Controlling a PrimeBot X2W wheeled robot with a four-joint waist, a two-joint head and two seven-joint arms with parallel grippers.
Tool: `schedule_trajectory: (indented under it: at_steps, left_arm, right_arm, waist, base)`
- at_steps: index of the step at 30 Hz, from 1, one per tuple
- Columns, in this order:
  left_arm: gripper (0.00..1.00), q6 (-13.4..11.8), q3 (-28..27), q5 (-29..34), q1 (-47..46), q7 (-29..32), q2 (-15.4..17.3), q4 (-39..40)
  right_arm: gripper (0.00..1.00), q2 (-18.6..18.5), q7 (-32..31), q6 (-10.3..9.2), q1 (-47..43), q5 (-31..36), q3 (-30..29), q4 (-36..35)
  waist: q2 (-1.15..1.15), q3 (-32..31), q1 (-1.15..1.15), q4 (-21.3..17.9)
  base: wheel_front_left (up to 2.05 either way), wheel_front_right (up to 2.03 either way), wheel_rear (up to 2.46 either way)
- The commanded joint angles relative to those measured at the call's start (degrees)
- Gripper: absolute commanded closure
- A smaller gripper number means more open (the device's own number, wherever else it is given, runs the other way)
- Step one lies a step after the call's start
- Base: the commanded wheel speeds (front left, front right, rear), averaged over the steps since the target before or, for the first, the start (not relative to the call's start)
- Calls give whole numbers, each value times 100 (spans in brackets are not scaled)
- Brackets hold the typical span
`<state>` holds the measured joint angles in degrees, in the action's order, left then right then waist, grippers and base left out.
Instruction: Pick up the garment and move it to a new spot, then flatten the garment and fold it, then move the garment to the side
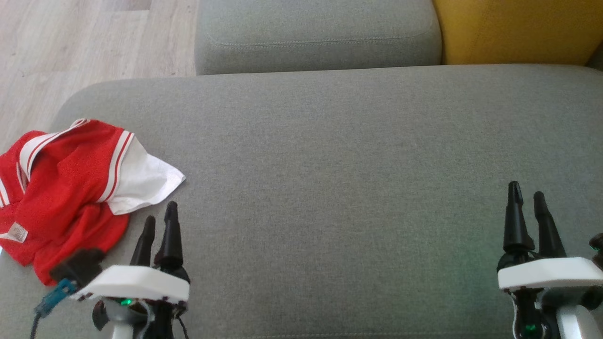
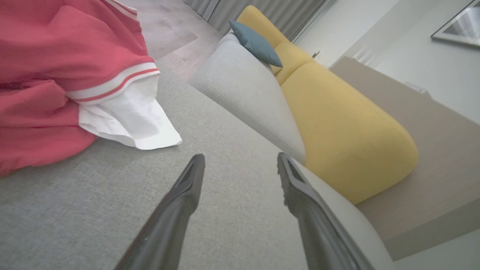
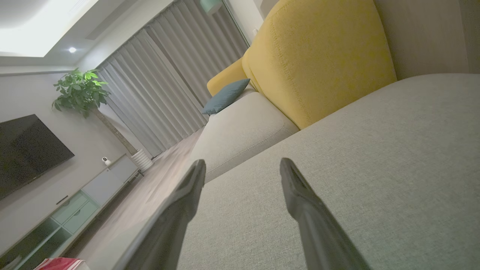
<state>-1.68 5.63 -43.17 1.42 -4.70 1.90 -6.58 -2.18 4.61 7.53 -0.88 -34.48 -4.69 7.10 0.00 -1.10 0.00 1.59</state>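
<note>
Garment (image 1: 70,188) lies crumpled in a red heap at the left end of the grey cushion (image 1: 330,165), part of it hanging over the cushion's left edge, so no clear long axis can be read from it yet. The left gripper (image 1: 160,212) is by far the nearer tool. It sits just beside the heap's right side with its fingers spread apart and nothing between them. From it, the cloth lies to the left and a little ahead. The white flap (image 1: 146,181) is the closest part, spread flat on the cushion just ahead and left of the fingertips. The right gripper (image 1: 526,189) rests near the cushion's right end, well apart from the cloth, and is likewise spread wide and empty. Pickup has not begun. I judge the first grasp belongs to the left arm, which needs a short reach leftward and forward onto the flap or the bunched red fabric behind it.
</note>
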Motion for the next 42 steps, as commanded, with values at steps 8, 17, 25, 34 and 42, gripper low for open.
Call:
schedule_trajectory:
  at_steps: [8,17,25,34,42]
  left_arm:
    - [0,-332,362,865,-196,-181,288,293]
    - [0,-824,796,1513,-253,-332,523,391]
    - [0,-1219,1181,2037,-316,-466,683,551]
    - [0,-1639,1584,2648,-352,-617,879,885]
    - [0,-1872,1954,3133,-344,-751,1014,1012]
  right_arm:
    - [0,-47,183,-3,33,791,99,-345]
    - [0,-51,335,-3,-4,1588,163,-458]
    - [0,-54,470,-3,-59,2273,210,-507]
    - [0,-58,622,-3,-166,2705,249,-406]
    - [0,-62,757,-4,-194,3010,280,-234]
  waist:
    - [0,-5,0,18]
    - [0,-18,0,34]
    - [0,-41,0,56]
    - [0,-80,0,84]
    - [0,-113,0,118]
  base:
    - [0,0,0]
    - [0,0,0]
    - [0,0,0]
    - [0,0,0]
    - [0,0,0]
